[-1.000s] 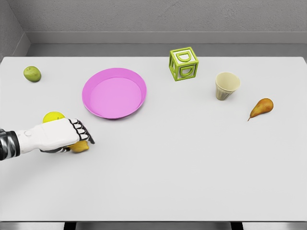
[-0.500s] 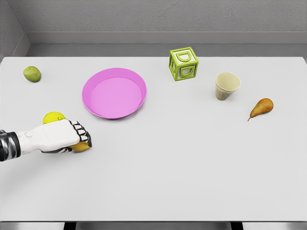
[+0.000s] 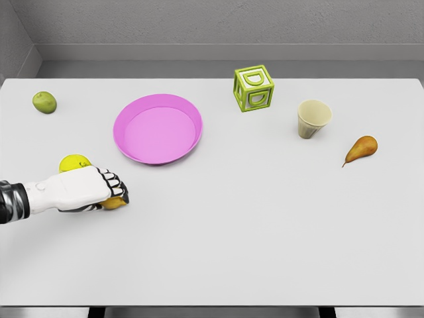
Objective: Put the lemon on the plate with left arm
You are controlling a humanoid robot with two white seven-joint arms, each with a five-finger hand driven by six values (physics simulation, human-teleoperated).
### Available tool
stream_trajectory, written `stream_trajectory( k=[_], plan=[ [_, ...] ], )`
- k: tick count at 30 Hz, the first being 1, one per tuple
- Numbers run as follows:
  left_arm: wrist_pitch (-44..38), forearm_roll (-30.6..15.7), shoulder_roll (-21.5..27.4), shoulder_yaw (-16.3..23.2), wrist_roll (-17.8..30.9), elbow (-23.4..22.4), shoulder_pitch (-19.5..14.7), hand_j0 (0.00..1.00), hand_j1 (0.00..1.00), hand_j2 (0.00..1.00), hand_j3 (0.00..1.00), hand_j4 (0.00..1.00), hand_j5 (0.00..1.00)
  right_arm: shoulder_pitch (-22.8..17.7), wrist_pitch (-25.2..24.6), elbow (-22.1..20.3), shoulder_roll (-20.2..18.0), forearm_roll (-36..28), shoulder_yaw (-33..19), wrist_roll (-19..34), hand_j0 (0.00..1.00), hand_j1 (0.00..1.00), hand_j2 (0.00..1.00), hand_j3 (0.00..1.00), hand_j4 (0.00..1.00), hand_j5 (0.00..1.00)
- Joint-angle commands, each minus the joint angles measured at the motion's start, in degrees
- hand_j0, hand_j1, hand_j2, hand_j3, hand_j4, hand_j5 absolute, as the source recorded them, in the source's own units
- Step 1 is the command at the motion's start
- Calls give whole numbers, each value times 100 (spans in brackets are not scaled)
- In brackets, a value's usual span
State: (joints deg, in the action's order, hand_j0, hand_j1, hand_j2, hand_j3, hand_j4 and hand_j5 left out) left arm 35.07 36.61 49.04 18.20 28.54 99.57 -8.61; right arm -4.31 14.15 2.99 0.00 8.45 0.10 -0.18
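Over the last second the left robot hand [image 3: 99,189] has curled tighter around the lemon [image 3: 114,203], still on the counter [image 3: 265,225] at seven o'clock from the plate [image 3: 158,128], so lifting looks next.

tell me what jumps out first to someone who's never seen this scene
The pink plate stands out, left of centre on the white table. Below and left of it, the left hand is curled over a small yellow-orange fruit, with a yellow ball just behind the arm. A green letter block sits farther back.
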Motion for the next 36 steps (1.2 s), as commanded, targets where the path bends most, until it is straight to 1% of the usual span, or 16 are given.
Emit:
stream_trajectory(
  k=[1,20,27,36],
  plan=[
    [-7,-40,1,0,11,36,0,56,56,56,56,56,56,0,0,0,0,-1,-1,1,100,100,100,100,100,100],
    [-7,-101,-96,8,2,115,-185,54,54,54,54,54,54,0,0,0,0,-1,-1,1,100,100,100,100,100,100],
    [-7,-180,-105,8,2,107,-325,54,54,54,54,54,54,0,0,-9,0,-1,-1,1,100,100,100,100,100,100],
    [-7,-198,-307,17,2,80,-536,54,54,54,54,54,54,0,0,0,0,-1,-1,1,100,100,100,100,100,100]
  ],
)
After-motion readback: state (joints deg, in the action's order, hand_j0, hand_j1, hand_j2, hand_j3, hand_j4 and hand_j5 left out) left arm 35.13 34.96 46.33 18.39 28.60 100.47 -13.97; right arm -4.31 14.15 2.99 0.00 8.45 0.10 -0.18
